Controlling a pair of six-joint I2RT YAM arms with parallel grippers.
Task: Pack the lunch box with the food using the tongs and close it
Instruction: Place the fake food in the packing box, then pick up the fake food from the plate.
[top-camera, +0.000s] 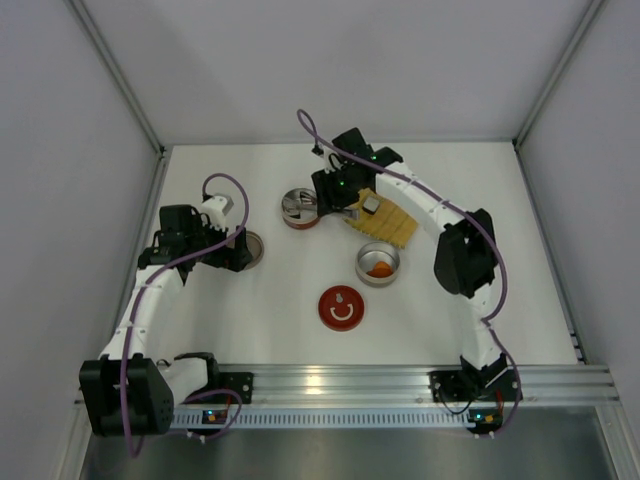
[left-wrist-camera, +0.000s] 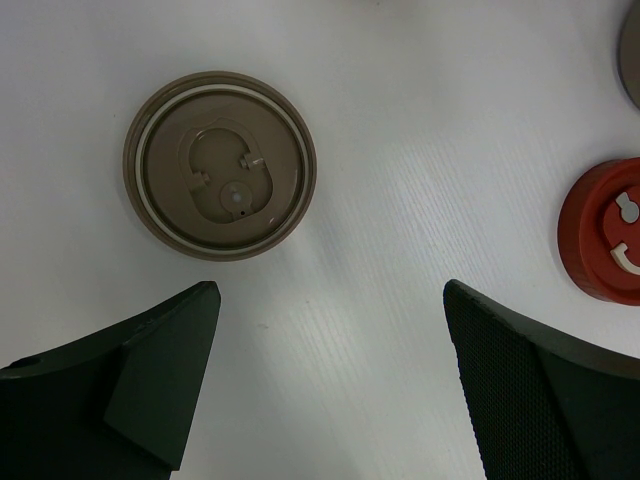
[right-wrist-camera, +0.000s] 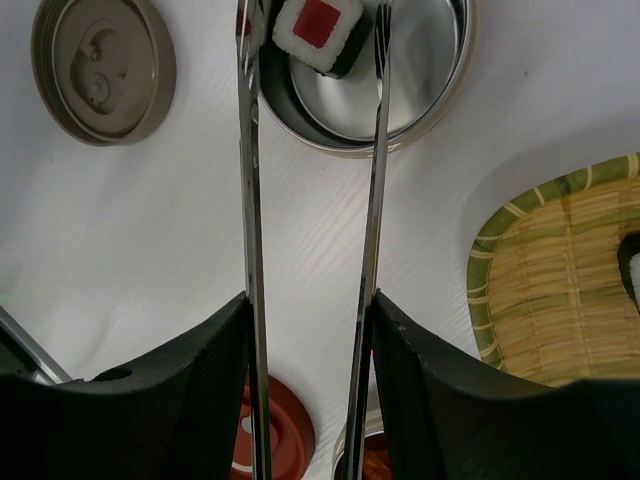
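Observation:
My right gripper (right-wrist-camera: 311, 300) is shut on the silvery tongs (right-wrist-camera: 250, 200), whose two arms run up between my fingers. A white food piece with a red centre (right-wrist-camera: 318, 30) sits between the tong tips, over the open steel lunch box tin (right-wrist-camera: 420, 90). I cannot tell whether the tips pinch it. From above, the right gripper (top-camera: 340, 195) hangs beside that tin (top-camera: 298, 212). A second tin (top-camera: 378, 264) holds orange-red chunks. Another white piece (top-camera: 370, 205) lies on the woven tray (top-camera: 392, 228). My left gripper (left-wrist-camera: 330, 290) is open and holds nothing, just short of the brown lid (left-wrist-camera: 220, 165).
A red lid (top-camera: 341, 307) lies on the table in front of the tins and shows at the right edge of the left wrist view (left-wrist-camera: 605, 245). The brown lid (top-camera: 250, 247) lies at the left, under the left gripper (top-camera: 232, 250). Grey walls enclose the white table.

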